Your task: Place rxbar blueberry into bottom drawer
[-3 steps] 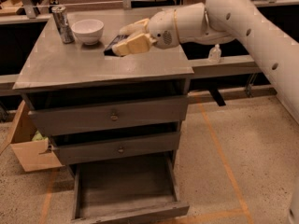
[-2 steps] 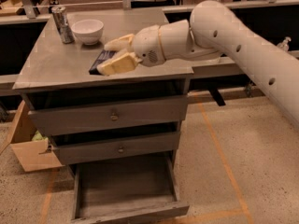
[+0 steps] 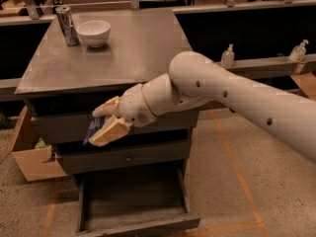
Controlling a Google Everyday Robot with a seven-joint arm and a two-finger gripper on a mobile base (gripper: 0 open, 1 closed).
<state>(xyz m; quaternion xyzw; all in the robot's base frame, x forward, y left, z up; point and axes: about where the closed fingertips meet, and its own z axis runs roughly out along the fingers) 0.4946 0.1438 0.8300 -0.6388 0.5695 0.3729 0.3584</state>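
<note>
Cream hand [image 3: 98, 126] mid-cabinet [image 3: 123, 58], seemingly around rxbar blueberry [image 3: 92, 128]

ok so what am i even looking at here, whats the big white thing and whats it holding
The big white thing is a robot's arm, reaching in from the right. At its end is the gripper, a two-finger clamp, hanging in front of the grey cabinet, just below its top. It is shut on a small dark bar, a wrapped snack. There is only one view, from a camera looking down at the cabinet's front. On top of the cabinet, at the back left, a silver can and a white bowl stand side by side. The bottom drawer is pulled open, plain grey inside. That is where the bar is meant to go.
</note>
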